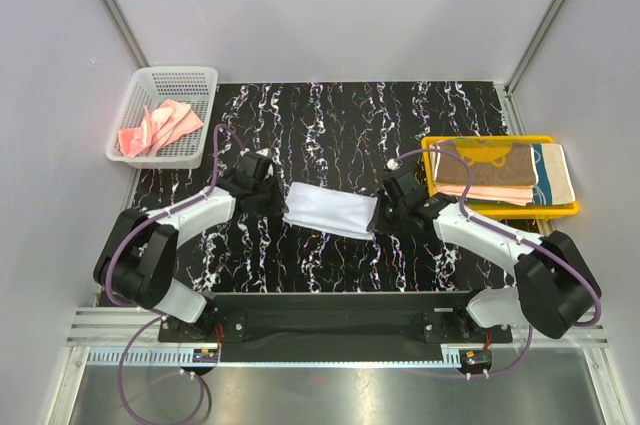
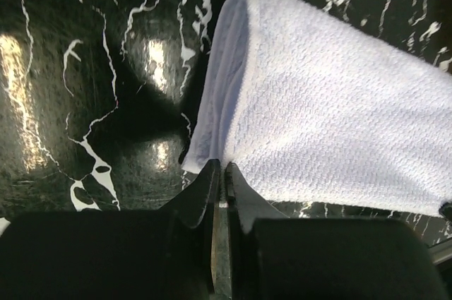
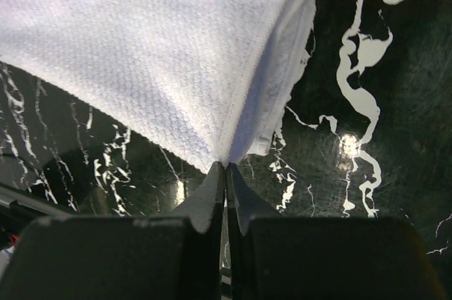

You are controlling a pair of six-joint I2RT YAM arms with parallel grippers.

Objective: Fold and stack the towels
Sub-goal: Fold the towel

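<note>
Light blue-white towel (image 1: pixel 330 210): mid-table, folded into a long band and stretched between the two claws. It runs left to right, dipping a little toward the right. Waffle-like weave shows in both wrist views. A shadow lies under its left end on the black marbled tabletop (image 1: pixel 330 115), so that end hangs clear of the surface (whether the middle touches, cannot tell).

Left gripper (image 2: pixel 220 173): at the towel's left end. Jaws pressed together with only a sliver between them, pinching the near lower corner of the cloth. The rounded fold edge rises away from the tips.

Right gripper (image 3: pixel 226 167): at the towel's right end. Jaws closed the same way, with the cloth drawn to a point where it enters the tips and fanning out wide above them.

Yellow tray (image 1: pixel 560 211): at the table's right edge, just beyond the right arm. It holds a stack of folded cloths:
- brown-and-orange towel (image 1: pixel 485 167) on top
- teal-and-cream towel (image 1: pixel 552 170) showing beneath it on the right
- pale peach towel (image 1: pixel 490 193) showing along the near side

White mesh basket (image 1: pixel 140 95): far left corner, well apart from both claws. A coral pink towel (image 1: pixel 158 128) lies crumpled and unfolded inside
</note>
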